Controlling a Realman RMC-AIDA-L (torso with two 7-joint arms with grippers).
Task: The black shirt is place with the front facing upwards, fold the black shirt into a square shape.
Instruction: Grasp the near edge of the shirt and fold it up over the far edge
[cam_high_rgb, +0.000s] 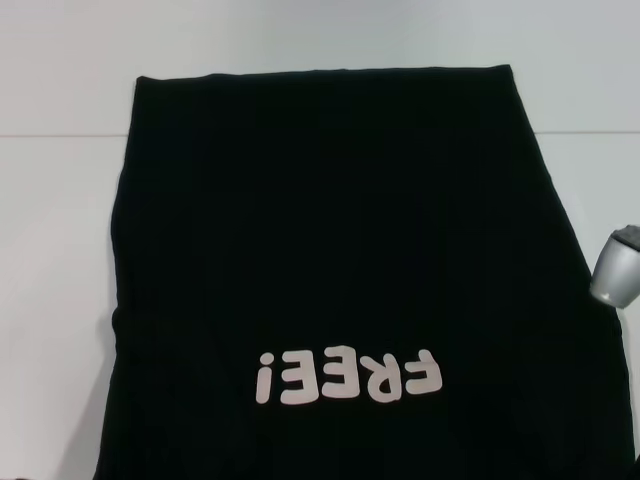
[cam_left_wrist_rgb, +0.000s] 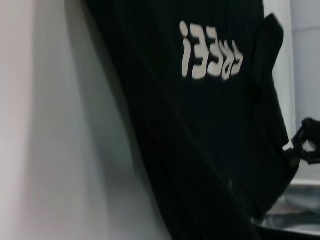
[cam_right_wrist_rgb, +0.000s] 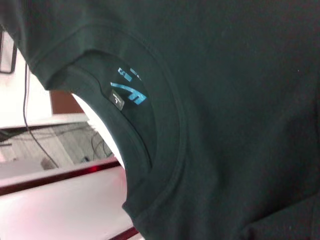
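Note:
The black shirt (cam_high_rgb: 330, 250) lies flat and front up on the white table, hem at the far side. Its off-white "FREE!" lettering (cam_high_rgb: 348, 377) reads upside down near the front edge. The left wrist view looks along the shirt (cam_left_wrist_rgb: 200, 150) from its left side and shows the lettering (cam_left_wrist_rgb: 210, 57). Close up in the right wrist view are the collar (cam_right_wrist_rgb: 165, 150) and the small blue neck label (cam_right_wrist_rgb: 129, 92). A grey part of my right arm (cam_high_rgb: 615, 265) shows beside the shirt's right edge. My left gripper is out of view.
Bare white table (cam_high_rgb: 60, 250) flanks the shirt on the left and at the far side (cam_high_rgb: 320, 35). In the right wrist view, floor clutter and a cable (cam_right_wrist_rgb: 35, 135) show past the collar, beyond the table's front edge.

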